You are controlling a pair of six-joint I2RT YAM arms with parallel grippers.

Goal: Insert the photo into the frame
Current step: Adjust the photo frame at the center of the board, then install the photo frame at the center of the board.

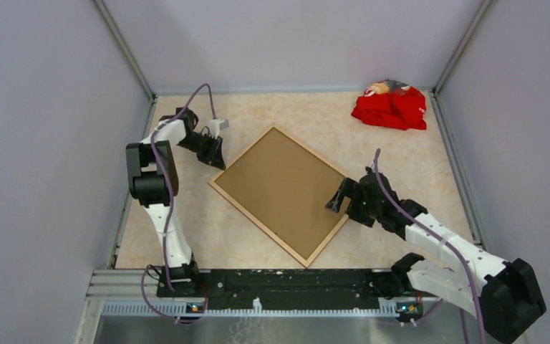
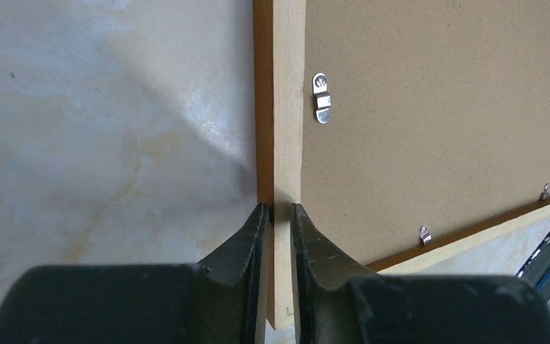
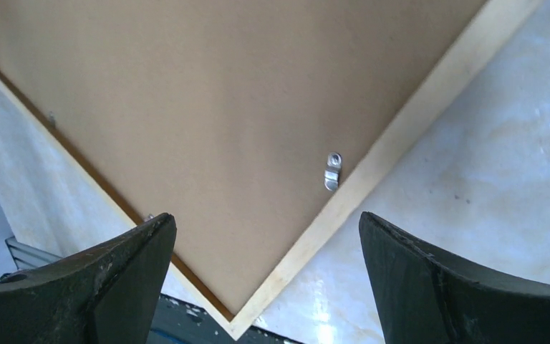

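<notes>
Diagonally, frame (image 2: 286, 107) back-up, far-left to near-right

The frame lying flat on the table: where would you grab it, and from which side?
Probably by the pale wooden rail near a corner, coming down from above. The frame lies flat, back up, with the backing board filling its middle, so only that narrow rail fits between jaws. The left gripper has its jaws either side of it.

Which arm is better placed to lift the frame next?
Left. The left fingers pinch the edge of the frame near a corner; the right fingers hang wide open over the backing board, gripping nothing.
</notes>
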